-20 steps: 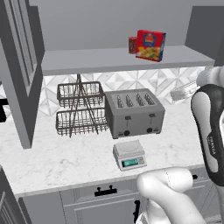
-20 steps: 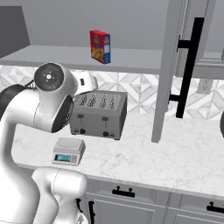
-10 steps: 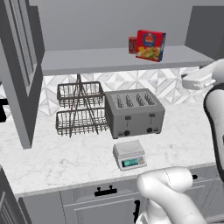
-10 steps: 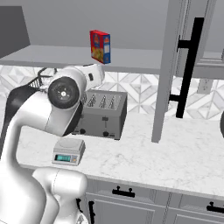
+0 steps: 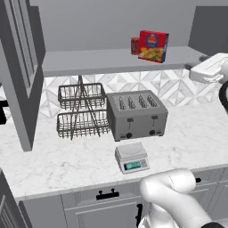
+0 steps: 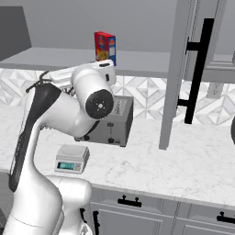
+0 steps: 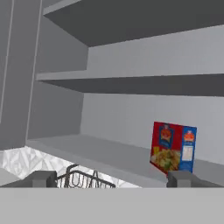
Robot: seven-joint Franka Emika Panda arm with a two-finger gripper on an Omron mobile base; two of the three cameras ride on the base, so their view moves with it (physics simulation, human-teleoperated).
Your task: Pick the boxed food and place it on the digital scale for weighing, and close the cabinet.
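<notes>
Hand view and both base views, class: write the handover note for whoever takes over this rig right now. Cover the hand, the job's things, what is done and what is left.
Hand: open, holding nothing, aimed into the cabinet with the boxed food ahead of it, not touching.
Boxed food: upright on the cabinet's lowest shelf, a small red can beside it.
Digital scale: on the counter in front of the toaster, nothing on it.
Cabinet: doors open.
Done: nothing yet.
Left: grasp the box, set it on the scale, close the cabinet doors.
</notes>
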